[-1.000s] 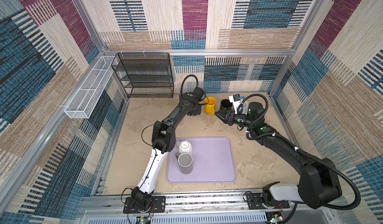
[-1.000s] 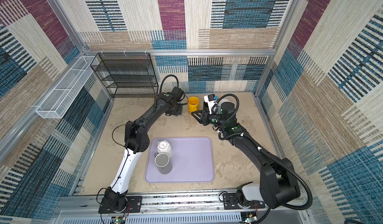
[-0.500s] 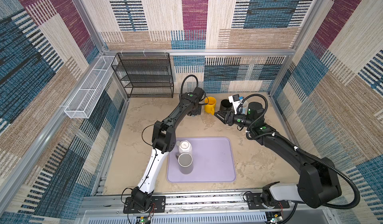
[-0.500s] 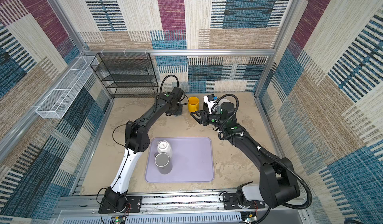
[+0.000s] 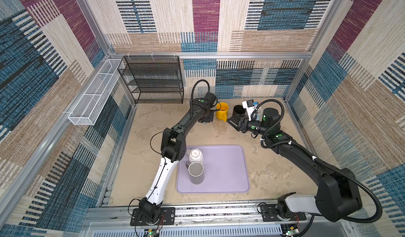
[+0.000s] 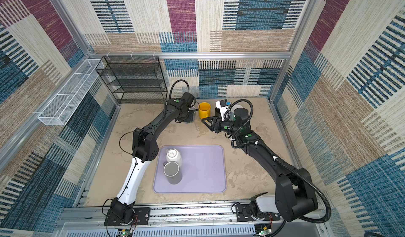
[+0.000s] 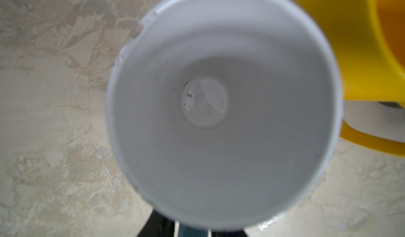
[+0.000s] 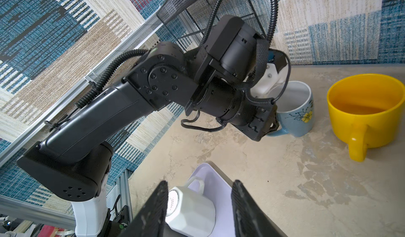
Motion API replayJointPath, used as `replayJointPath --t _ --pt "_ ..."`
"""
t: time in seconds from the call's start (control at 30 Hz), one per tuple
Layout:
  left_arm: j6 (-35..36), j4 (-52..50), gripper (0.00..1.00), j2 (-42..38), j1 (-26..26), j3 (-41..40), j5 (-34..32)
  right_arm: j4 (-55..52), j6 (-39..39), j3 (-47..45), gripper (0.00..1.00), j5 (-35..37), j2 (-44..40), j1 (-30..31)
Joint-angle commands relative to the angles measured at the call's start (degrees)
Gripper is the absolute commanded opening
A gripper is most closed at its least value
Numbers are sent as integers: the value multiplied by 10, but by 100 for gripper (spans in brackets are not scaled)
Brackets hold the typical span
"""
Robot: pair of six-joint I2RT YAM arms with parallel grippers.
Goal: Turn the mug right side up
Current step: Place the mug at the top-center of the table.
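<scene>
A blue mug (image 8: 295, 115) with a yellow flower stands upright on the table at the back, beside a yellow mug (image 8: 366, 113). The left wrist view looks straight down into the blue mug's white inside (image 7: 219, 106). My left gripper (image 8: 272, 126) straddles its handle, a thin pale strip showing each side of the handle, so the jaws stand slightly open. My right gripper (image 5: 233, 121) hovers open and empty just right of the yellow mug (image 5: 222, 111). A white faceted mug (image 5: 195, 155) sits base up on the lilac tray (image 5: 225, 170).
A grey mug (image 5: 196, 172) stands on the tray against the white one. A black mug (image 5: 238, 111) and a pale one (image 5: 259, 112) are at the back right. A black wire rack (image 5: 153, 80) and a white wire basket (image 5: 94, 98) line the back left.
Both arms and all the mugs stand almost where they were; no clear shift shows in the top views.
</scene>
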Motion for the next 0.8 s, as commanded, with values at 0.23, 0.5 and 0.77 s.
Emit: replayJointPath --t 0.23,0.5,0.77 --pt "-16 3 26 -7 0 -5 6 9 -3 -4 50 1 -5 -1" --pt "-24 5 25 -17 0 -14 21 6 -5 -9 50 2 -11 -1" --pt "-24 15 30 -33 0 -29 32 6 -6 -12 50 1 -16 -1"
